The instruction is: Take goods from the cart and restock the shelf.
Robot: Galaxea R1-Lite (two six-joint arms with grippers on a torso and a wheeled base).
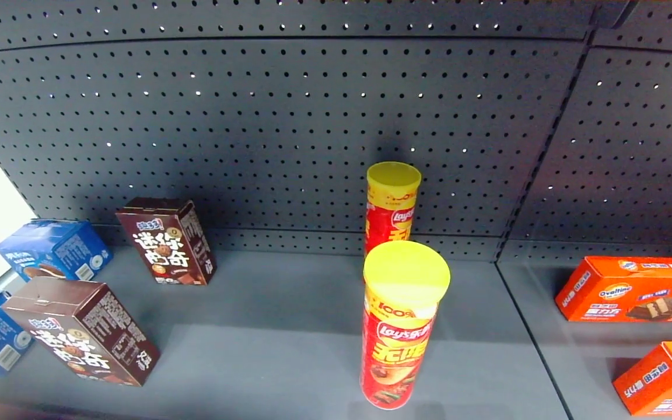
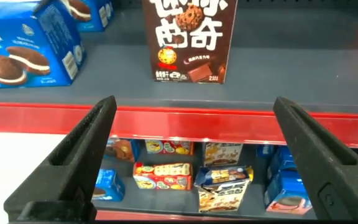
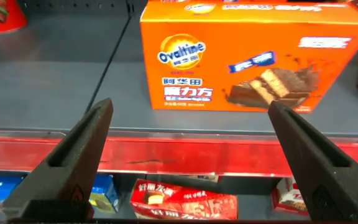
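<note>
Both grippers spread wide at the shelf edge, nothing held

Head view: grey shelf [image 1: 272, 326] w/ two upright red chip cans, yellow lids. The front can [image 1: 397, 344] is lower centre, the back can [image 1: 391, 207] right behind it by the pegboard [image 1: 254, 128]. Brown boxes [image 1: 167, 242] and blue boxes [image 1: 53, 248] sit at left, orange boxes [image 1: 630, 289] at right.
L wrist: left gripper [image 2: 194, 106] has fingers apart and is empty, in front of the red edge strip [image 2: 166, 121]. A brown box and a blue box stand just past it. Extra here: snack packs [image 2: 185, 177] on a lower level under the strip.
R wrist: right gripper [image 3: 188, 106] is likewise apart & empty, w/ an orange box straight ahead.
</note>
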